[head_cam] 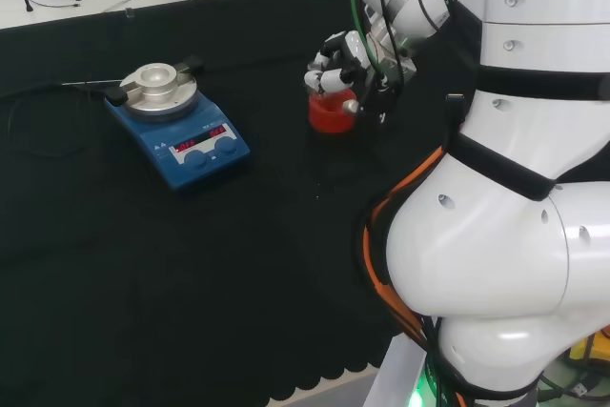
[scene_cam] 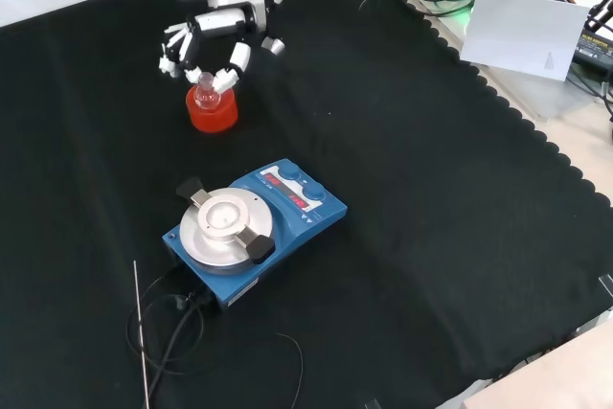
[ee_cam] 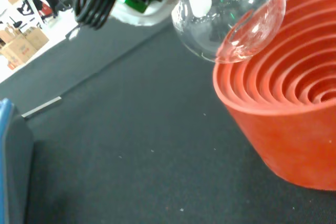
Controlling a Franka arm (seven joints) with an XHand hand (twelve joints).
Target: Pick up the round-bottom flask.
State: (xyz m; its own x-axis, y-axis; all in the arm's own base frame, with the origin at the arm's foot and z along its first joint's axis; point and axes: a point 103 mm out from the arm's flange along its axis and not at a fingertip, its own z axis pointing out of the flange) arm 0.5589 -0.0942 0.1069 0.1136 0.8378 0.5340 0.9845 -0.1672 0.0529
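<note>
Round-bottom flask (ee_cam: 231, 17): clear glass, empty as far as could be seen, bulb round and glossy with bright reflections. In the wrist view the bulb hung clear of the red ribbed stand (ee_cam: 294, 114), above and just to one side of its rim, the concentric ribs of the seat bare beneath it. Judged already lifted off the stand, though only a little way.

In the front view the flask's neck (scene_cam: 204, 96) showed among the fingers of the hand (scene_cam: 206, 50), which were curled in around it from above. Hand taken as closed on the neck; exact contact points could not be made out. Holding by the neck makes sense: the bulb is smooth and offers no purchase, and sat down inside the ring.

Stand sat on the black cloth (scene_cam: 431, 189), directly below the hand in the head view. Its ribbed cup is there to keep a round base from rolling.

Blue stirrer plate (scene_cam: 254, 227) stood well apart, nearer the camera in the front view, with a thin rod (scene_cam: 140, 332) and cable beside it; not involved
</note>
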